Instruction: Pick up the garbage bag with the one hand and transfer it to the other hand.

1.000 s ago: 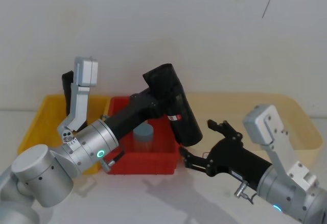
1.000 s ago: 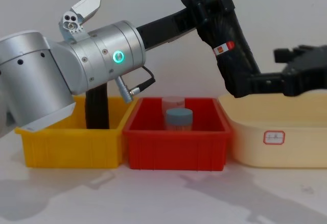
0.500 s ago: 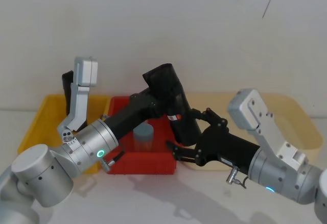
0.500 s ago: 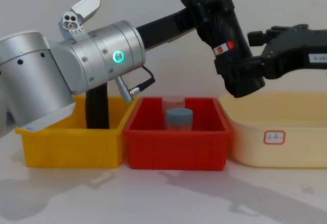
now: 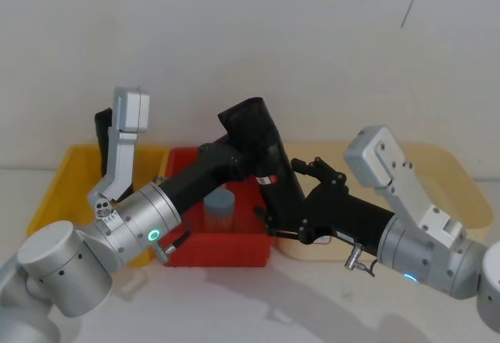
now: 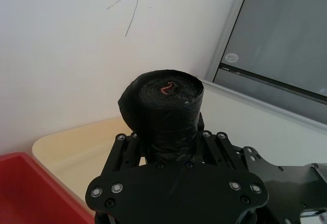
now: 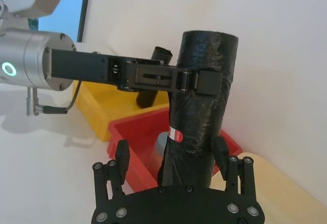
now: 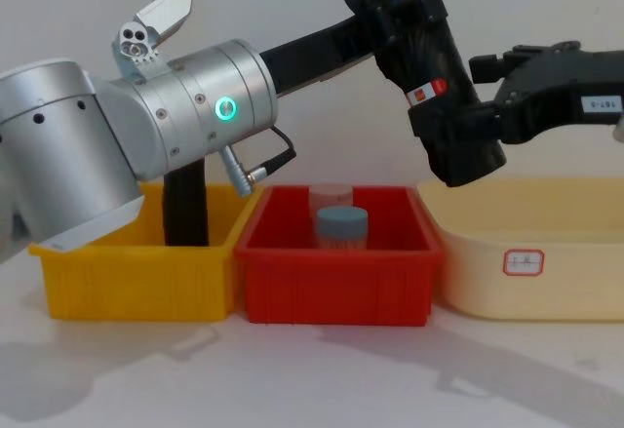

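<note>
One garbage bag (image 8: 435,62), mid-handover.
Left end effector (image 8: 392,11) clamps it; right end effector (image 5: 286,199) straddles it, spread apart. Risk: early left release, drop.

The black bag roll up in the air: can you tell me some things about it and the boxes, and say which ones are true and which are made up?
1. The left gripper holds the garbage bag up in the air. True.
2. The garbage bag lies inside the yellow bin. False: it hangs above the red bin. A plain black roll stands in the yellow one.
3. The right gripper has its fingers on either side of the bag's lower part, not yet squeezed shut. True.
4. The red bin has nothing in it. False: a jar with a grey-blue lid stands inside.
</note>
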Controlling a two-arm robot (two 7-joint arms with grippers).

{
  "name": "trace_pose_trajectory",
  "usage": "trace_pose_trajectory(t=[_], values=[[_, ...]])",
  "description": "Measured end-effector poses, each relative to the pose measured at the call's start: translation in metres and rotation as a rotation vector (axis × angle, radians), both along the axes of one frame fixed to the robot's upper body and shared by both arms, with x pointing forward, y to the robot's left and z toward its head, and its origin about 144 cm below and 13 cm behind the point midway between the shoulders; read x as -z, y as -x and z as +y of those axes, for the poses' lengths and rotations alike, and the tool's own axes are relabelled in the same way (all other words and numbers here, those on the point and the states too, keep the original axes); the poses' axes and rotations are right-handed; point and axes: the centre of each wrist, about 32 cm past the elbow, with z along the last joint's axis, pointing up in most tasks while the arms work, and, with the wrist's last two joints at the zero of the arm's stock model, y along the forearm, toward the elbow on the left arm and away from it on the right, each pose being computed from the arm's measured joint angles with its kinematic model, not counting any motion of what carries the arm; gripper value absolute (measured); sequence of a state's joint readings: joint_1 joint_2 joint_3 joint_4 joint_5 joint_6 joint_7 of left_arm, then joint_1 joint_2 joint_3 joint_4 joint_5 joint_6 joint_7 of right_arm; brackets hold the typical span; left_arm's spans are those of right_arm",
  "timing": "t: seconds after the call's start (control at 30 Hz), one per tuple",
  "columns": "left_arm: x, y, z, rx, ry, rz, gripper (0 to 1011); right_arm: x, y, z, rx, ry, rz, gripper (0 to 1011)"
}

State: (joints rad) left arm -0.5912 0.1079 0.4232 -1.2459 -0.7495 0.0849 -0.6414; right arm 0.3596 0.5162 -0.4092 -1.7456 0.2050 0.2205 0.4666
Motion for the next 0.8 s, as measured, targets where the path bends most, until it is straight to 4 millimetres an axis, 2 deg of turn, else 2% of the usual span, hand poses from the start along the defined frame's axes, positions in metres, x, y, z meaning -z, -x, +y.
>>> trace_pose_trajectory(t=[0.8], values=[[0.0, 0.0, 0.0, 0.0, 0.0, 0.0, 452, -0.002, -0.026, 0.009, -0.008, 0.093, 0.059, 1000]])
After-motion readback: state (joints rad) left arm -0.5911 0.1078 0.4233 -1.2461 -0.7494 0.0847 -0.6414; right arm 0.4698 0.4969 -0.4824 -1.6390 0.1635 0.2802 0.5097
